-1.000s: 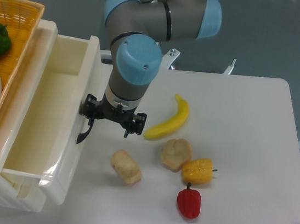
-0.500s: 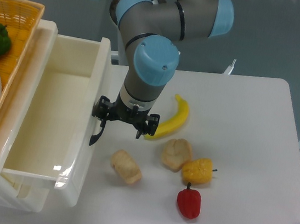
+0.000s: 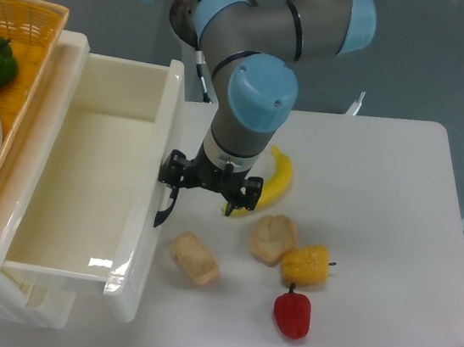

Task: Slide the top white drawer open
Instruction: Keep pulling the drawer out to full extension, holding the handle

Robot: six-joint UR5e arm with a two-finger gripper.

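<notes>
The top white drawer (image 3: 143, 258) stands pulled far out to the right from the cabinet, and its deep tray is empty. Its curved black handle (image 3: 161, 210) shows on the front, just below the gripper's left finger (image 3: 174, 174). My gripper (image 3: 210, 193) points down right beside the drawer front. Its fingers are spread wide, the left one against the handle and the right one near the banana. Nothing sits between the fingertips. The gripper's left finger hides the upper part of the handle.
A banana (image 3: 275, 182), two bread rolls (image 3: 195, 258) (image 3: 272, 237), a yellow pepper (image 3: 306, 264) and a red pepper (image 3: 291, 313) lie on the white table right of the drawer. A wicker basket (image 3: 32, 70) with a green pepper and a plate sits on the cabinet. The lower drawer (image 3: 22, 304) stays nearly shut.
The drawer front has slid further right, out of the cabinet, and the gripper has moved right with it at the handle. The foods have not moved.
</notes>
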